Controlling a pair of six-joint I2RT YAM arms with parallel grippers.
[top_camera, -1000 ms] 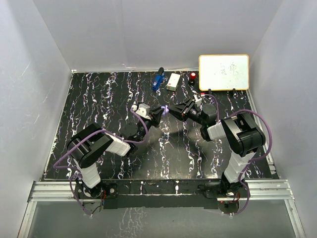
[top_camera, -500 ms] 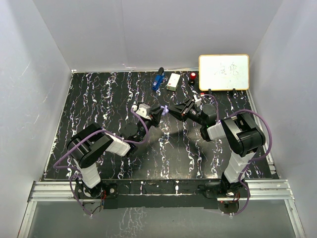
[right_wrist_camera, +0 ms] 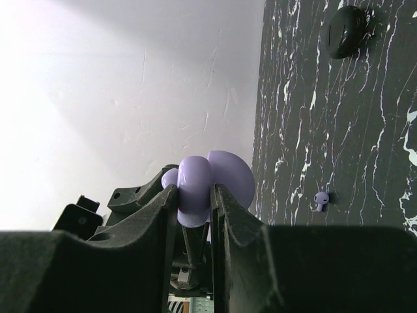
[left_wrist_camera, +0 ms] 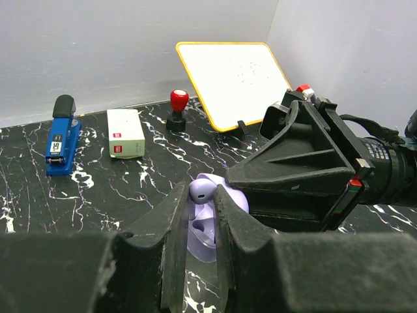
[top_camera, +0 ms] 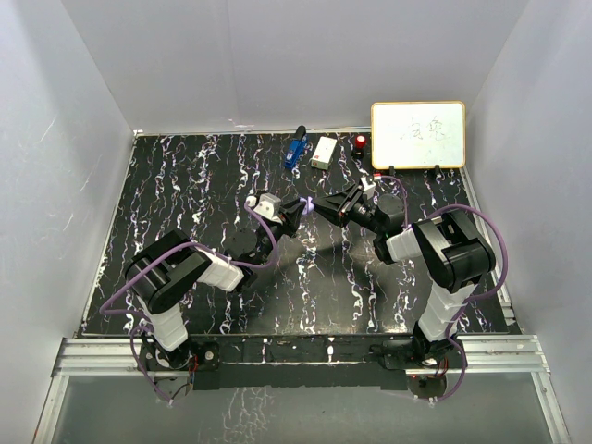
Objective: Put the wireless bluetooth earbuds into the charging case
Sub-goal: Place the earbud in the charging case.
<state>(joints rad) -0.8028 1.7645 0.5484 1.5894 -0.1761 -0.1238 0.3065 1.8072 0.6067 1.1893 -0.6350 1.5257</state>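
L wrist view, centre: left gripper [left_wrist_camera: 201, 193] is closed tight on a lilac earbud [left_wrist_camera: 202, 188] at its tips. The bud's lower part is hidden btwn the fingers. Just below it is the lilac case [left_wrist_camera: 210, 228] w/ lid open, partly masked by those fingers. Inside is a rounded shape w/ a dark spot: bud or empty socket, can't tell.

R wrist view, centre: right gripper [right_wrist_camera: 194, 195] is clamped onto the lilac case, which bulges above its tips. The case's lower half is hidden.

Black case [right_wrist_camera: 348, 23] sits on the worktop [right_wrist_camera: 300, 117], upper right of that frame. Open or shut is unclear, contents not visible. A loose lilac earbud [right_wrist_camera: 320, 199] lies on the worktop right of centre, well apart from both cases.

Top view: the grippers meet mid-frame, too small to read the grip.
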